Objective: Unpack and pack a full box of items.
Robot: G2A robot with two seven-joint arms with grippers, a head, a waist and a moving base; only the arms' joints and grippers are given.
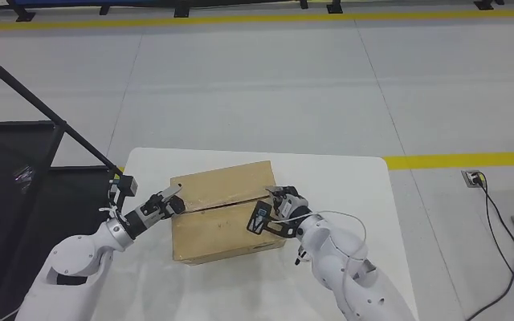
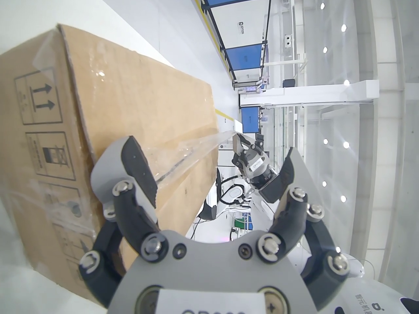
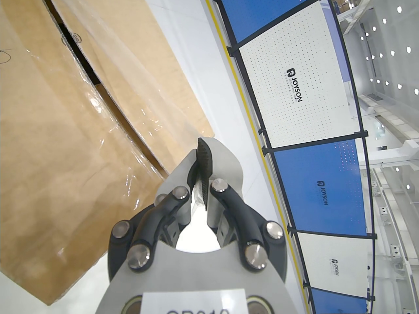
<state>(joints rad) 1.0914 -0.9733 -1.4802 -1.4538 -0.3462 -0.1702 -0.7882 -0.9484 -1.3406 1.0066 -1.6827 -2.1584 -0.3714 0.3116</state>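
Top view, looking down: brown rectangular cardboard box (image 1: 225,213) resting on a white flat-topped table (image 1: 345,180), both top flaps folded down, with a narrow dark seam along the lid from end to end. Left gripper (image 1: 170,198) poised at the box's left end, level with its top edge and close to the end of the seam. Seen from the left wrist view, its fingers (image 2: 137,165) spread wide apart and clamped on nothing, one black pad just beside the box's upper edge, contact impossible to judge. Black printed handling symbols (image 2: 41,97) on the box's end wall beside that pad. Right gripper (image 1: 277,197) at the opposite end of the box, at the far end of the same seam, just above the lid's right edge. Seen from the right wrist view, its ribbed black pads (image 3: 206,165) pressed together, pinching a crumpled bit of clear plastic tape between them. Clear tape strip (image 2: 193,151) lifted off the box's lid, stretched from near the left gripper's end across to the right gripper's fingertips. More glossy, wrinkled clear tape flat on both flaps alongside the seam. Black metal frame pole (image 1: 56,120) off to the box's left, beyond the table edge. Yellow floor line (image 1: 450,160) on the grey floor beyond the box's right side.
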